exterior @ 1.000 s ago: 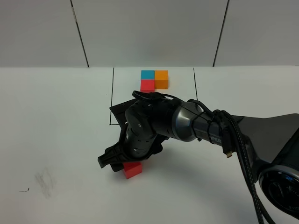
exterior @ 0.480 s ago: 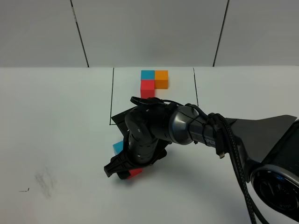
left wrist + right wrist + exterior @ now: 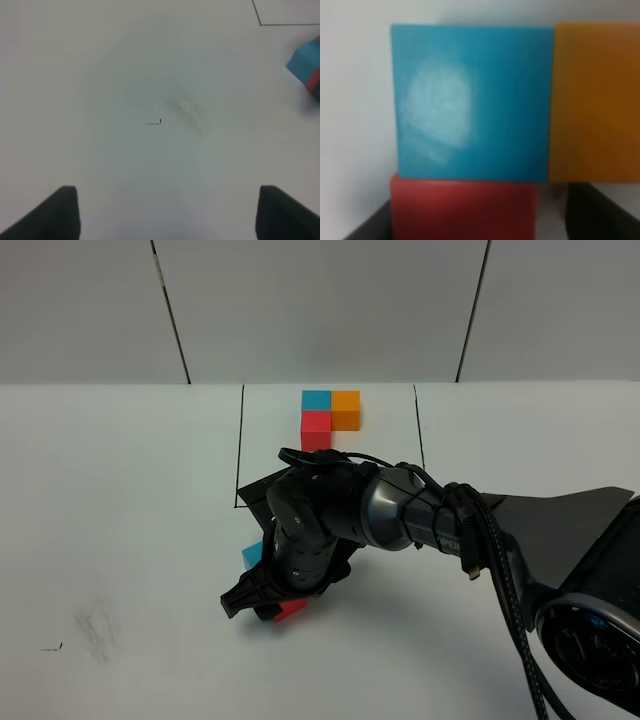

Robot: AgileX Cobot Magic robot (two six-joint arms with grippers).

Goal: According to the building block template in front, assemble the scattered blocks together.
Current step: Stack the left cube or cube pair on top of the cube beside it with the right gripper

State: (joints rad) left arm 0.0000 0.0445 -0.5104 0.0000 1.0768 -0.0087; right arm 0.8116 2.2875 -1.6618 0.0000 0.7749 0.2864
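Note:
The building block template [image 3: 330, 411] is an L of blue, orange and red cubes inside the thin black rectangle at the back. My right gripper [image 3: 262, 610] reaches across the middle and sits low over the scattered blocks. The right wrist view shows the blue cube [image 3: 472, 102], with the orange cube [image 3: 597, 100] touching one side and the red cube [image 3: 462, 207] against another. The red cube lies between my right gripper's [image 3: 480, 220] dark fingers, with a pale gap on one side. From above, only the blue cube [image 3: 252, 554] and the red cube [image 3: 291, 611] show. My left gripper [image 3: 165, 215] is open over bare table.
The black frame line [image 3: 240, 445] runs down just behind the right arm. A grey smudge [image 3: 97, 625] and a small black mark [image 3: 50, 647] lie at the front left. In the left wrist view the blue cube [image 3: 306, 62] shows at one edge.
The right arm has dropped lower over the red cube and shifted slightly right, uncovering the blue cube. The left gripper has not moved.

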